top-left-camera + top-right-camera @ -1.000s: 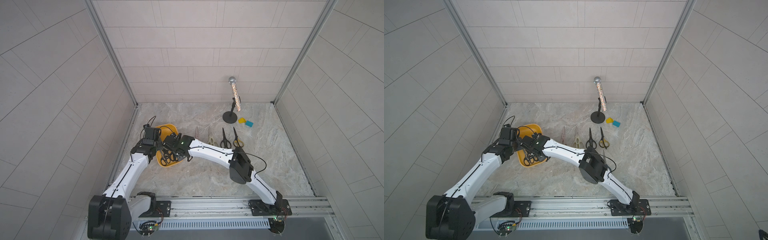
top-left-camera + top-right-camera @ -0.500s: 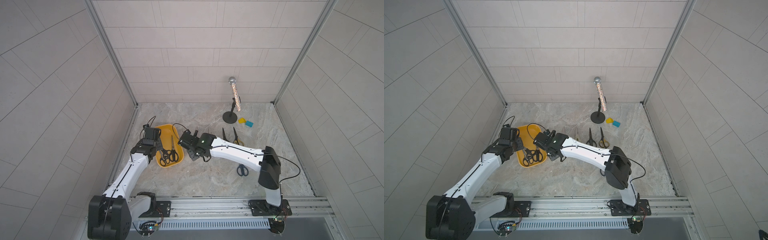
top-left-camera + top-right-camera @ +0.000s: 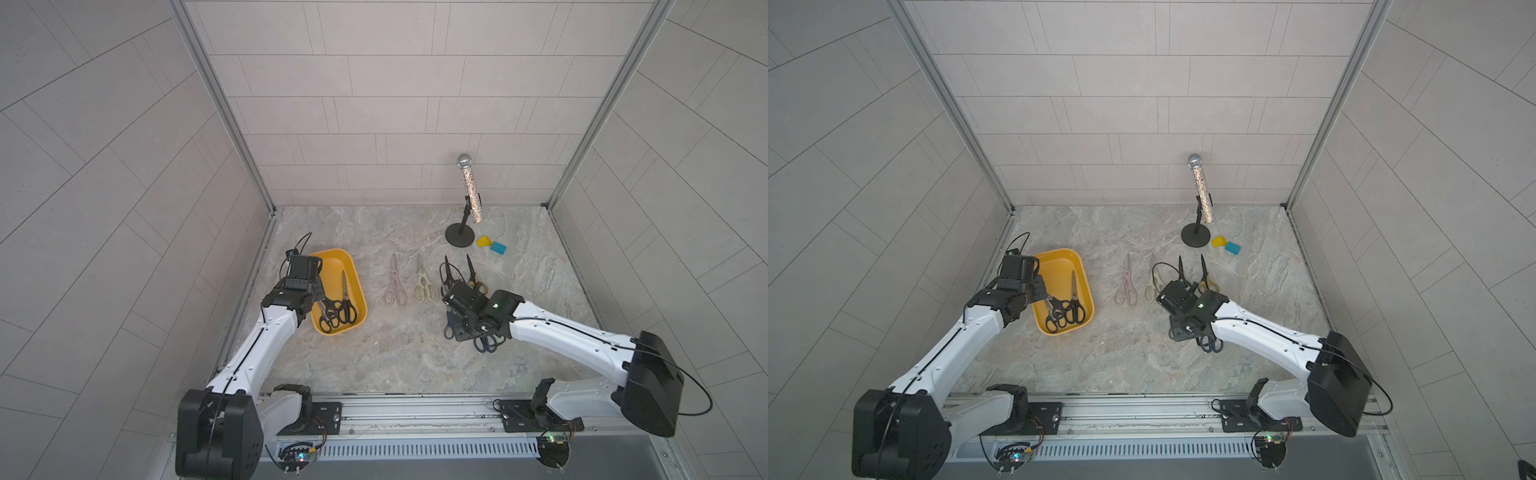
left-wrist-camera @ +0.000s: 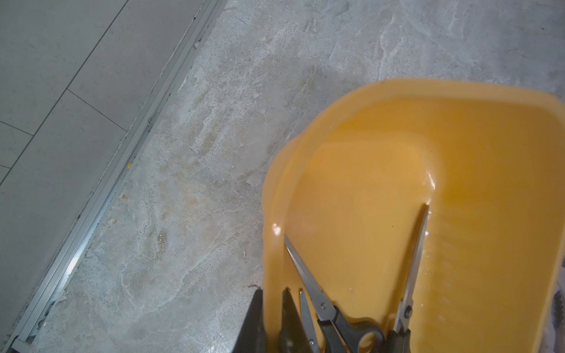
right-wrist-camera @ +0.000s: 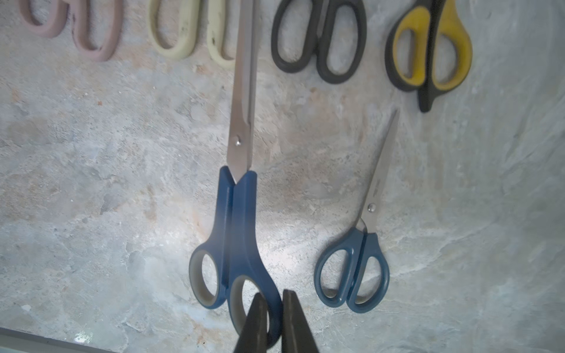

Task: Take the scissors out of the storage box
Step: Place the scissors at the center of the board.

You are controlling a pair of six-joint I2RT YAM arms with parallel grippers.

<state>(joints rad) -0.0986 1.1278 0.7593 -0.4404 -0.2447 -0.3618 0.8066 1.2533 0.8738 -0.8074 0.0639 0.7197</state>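
The yellow storage box (image 3: 332, 258) (image 3: 1059, 266) (image 4: 382, 146) lies at the table's left and holds three black-handled scissors (image 3: 344, 297) (image 4: 308, 275). My left gripper (image 4: 272, 290) (image 3: 318, 295) is shut on the box's near-left wall, one finger inside and one outside. My right gripper (image 5: 273, 292) (image 3: 469, 330) is shut on a handle loop of large blue-handled scissors (image 5: 237, 220) (image 3: 448, 328), low over the table right of centre. A smaller blue pair (image 5: 356, 269) (image 3: 486, 343) lies beside it. Pink shears (image 3: 394, 282), cream shears (image 3: 424, 282), a black pair (image 3: 446, 270) and a yellow-and-black pair (image 5: 431, 45) lie in a row behind.
A glittery microphone (image 3: 469, 191) on a black round stand (image 3: 459, 240) is at the back right, with a small yellow block (image 3: 483, 241) and a blue block (image 3: 498, 248) beside it. Tiled walls close three sides. A metal rail (image 3: 415, 409) runs along the front.
My right arm has swung from the storage box across to the right, carrying the large blue-handled scissors. The left gripper has kept its hold on the box.
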